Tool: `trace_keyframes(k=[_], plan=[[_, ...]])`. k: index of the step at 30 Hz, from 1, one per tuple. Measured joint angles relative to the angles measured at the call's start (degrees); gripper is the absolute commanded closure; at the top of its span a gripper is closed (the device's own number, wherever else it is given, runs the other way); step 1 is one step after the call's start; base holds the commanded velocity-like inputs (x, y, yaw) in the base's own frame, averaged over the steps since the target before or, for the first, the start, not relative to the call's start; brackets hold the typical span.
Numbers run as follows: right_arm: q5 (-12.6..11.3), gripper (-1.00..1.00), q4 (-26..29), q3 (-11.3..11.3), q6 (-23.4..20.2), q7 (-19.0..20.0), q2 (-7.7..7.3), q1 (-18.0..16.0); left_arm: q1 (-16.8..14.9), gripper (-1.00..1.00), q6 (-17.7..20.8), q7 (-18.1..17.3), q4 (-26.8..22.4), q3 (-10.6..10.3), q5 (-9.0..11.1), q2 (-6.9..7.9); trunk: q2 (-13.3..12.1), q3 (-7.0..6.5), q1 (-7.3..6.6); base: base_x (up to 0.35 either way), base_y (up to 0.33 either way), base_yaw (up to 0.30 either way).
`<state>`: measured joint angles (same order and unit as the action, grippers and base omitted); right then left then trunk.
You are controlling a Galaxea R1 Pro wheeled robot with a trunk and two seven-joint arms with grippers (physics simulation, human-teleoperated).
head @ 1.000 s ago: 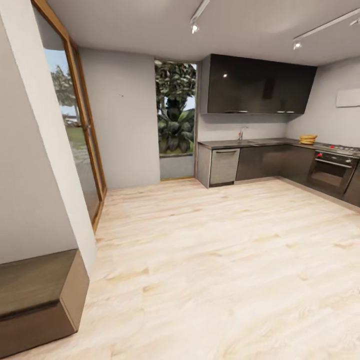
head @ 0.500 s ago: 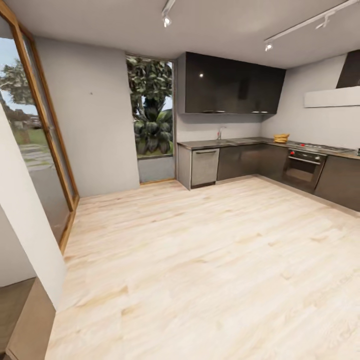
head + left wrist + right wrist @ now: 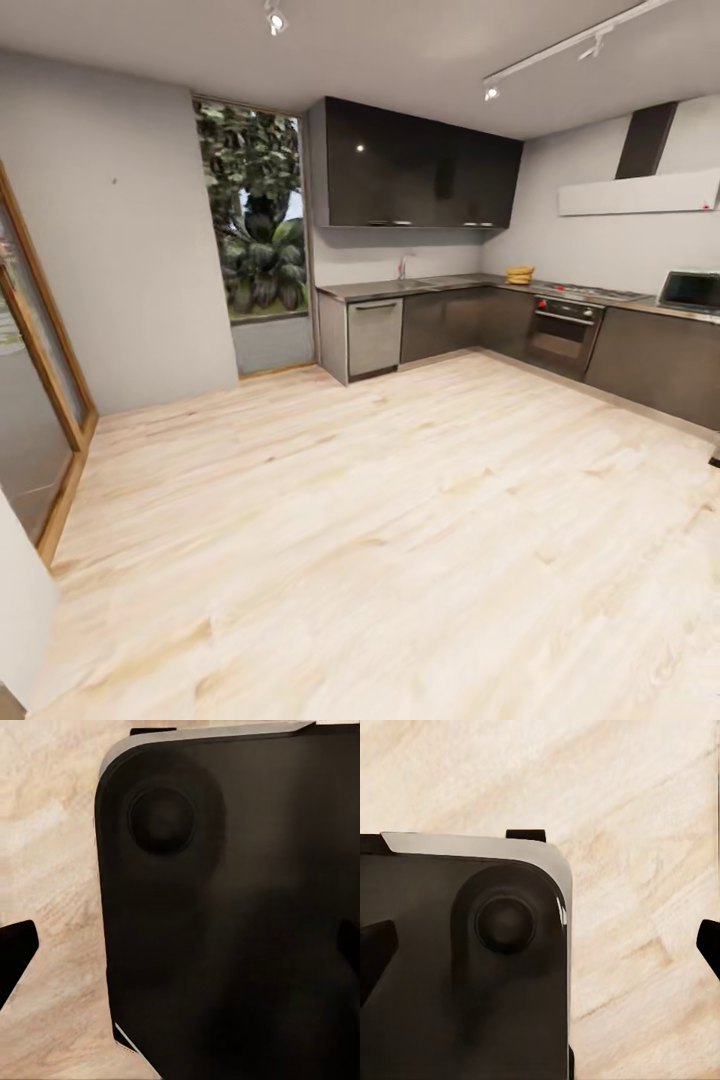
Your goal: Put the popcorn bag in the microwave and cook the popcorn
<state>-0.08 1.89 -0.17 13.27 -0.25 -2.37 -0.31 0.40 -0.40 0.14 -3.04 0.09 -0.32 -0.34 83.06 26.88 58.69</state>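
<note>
Both grippers, left [image 3: 180, 945] and right [image 3: 540, 945], are hanging spread and empty over the robot's black base [image 3: 240, 915]. Across the wood floor [image 3: 380, 520], the microwave [image 3: 690, 290] is sitting on the countertop [image 3: 640, 303] at far right, its long axis running along it.

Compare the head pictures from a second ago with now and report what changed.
The camera swung right, not the room's things: the garden window and dishwasher slid left in the picture, the near wall mostly left the view, and the microwave came in on the countertop at the right edge. Nothing was taken hold of or let go. The oven and the yellowish pile stayed put.
</note>
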Motion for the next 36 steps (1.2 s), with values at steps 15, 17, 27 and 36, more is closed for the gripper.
trace_keyframes(k=[15, 17, 27, 36], plan=[[0.0, -1.0, 0.0, 0.06, 0.0, -0.04, 0.0, 0.0, 0.0, -1.0, 0.0, 0.02, -0.01, 0.07, 0.03, 1.04, 0.0, 0.0, 0.0, 0.341, 0.0, -0.262], [0.0, -1.0, 0.0, 0.06, 0.0, -0.03, 0.0, 0.01, 0.0, -1.0, 0.0, 0.02, -0.01, 0.07, 0.06, 1.1, 0.0, 0.0, 0.0, 0.341, 0.0, -0.289], [0.0, -1.0, 0.0, 0.08, 0.0, -0.02, 0.0, 0.01, 0.0, -1.0, 0.0, 0.02, -0.01, 0.08, 0.08, 1.13, 0.0, 0.0, 0.0, 0.341, 0.0, -0.289], [0.0, -1.0, 0.0, 0.07, 0.0, -0.01, 0.0, 0.01, 0.0, -1.0, 0.0, 0.02, -0.01, 0.1, 0.08, 1.14, 0.0, 0.0, 0.0, 0.341, 0.0, -0.289]])
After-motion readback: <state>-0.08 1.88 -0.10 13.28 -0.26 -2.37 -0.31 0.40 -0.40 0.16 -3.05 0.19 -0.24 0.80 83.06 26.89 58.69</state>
